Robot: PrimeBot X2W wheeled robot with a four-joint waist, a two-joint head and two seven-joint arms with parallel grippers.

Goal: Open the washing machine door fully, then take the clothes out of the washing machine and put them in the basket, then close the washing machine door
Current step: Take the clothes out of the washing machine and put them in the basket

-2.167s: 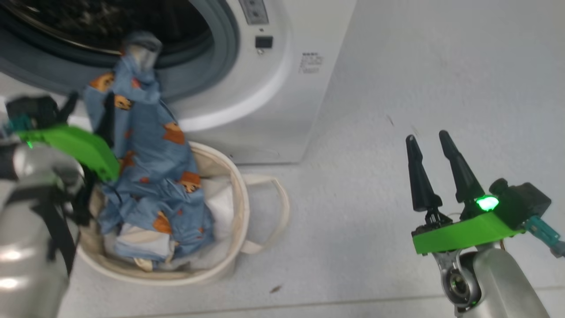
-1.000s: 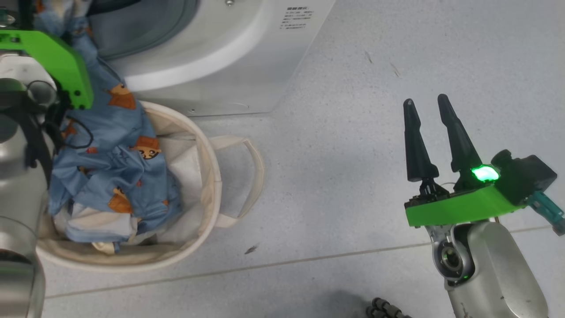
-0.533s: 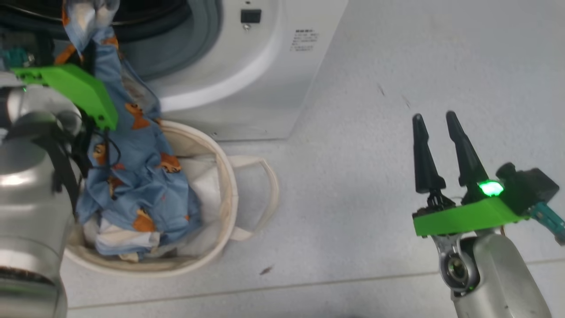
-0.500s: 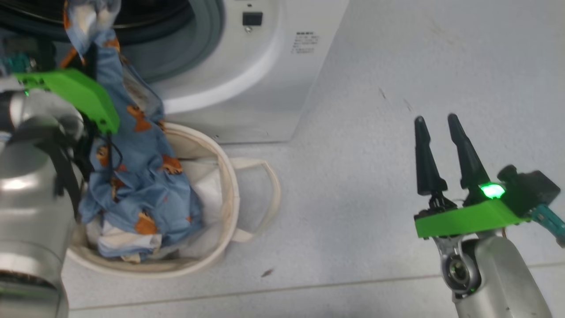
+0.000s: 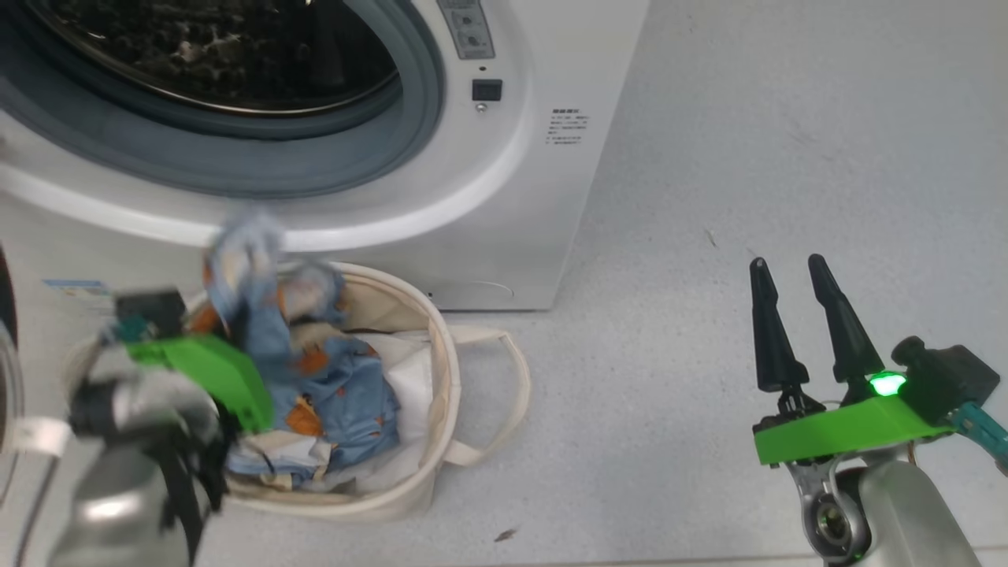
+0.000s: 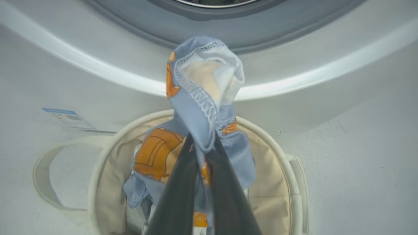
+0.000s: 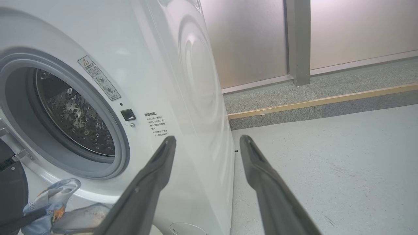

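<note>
The clothes [image 6: 205,85] — one garment — hang from the left gripper's [image 6: 202,145] clenched jaws over the single basket [image 6: 281,153], 6 o'clock of the washing machine's [image 5: 535,197] opening. Right gripper's [image 5: 787,262] jaws released; the label [image 5: 568,126] is too small to read.

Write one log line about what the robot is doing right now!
left gripper: shut on clothes, over basket | right gripper: open, holding nothing | clothes: mostly in basket | washing machine door: open
</note>
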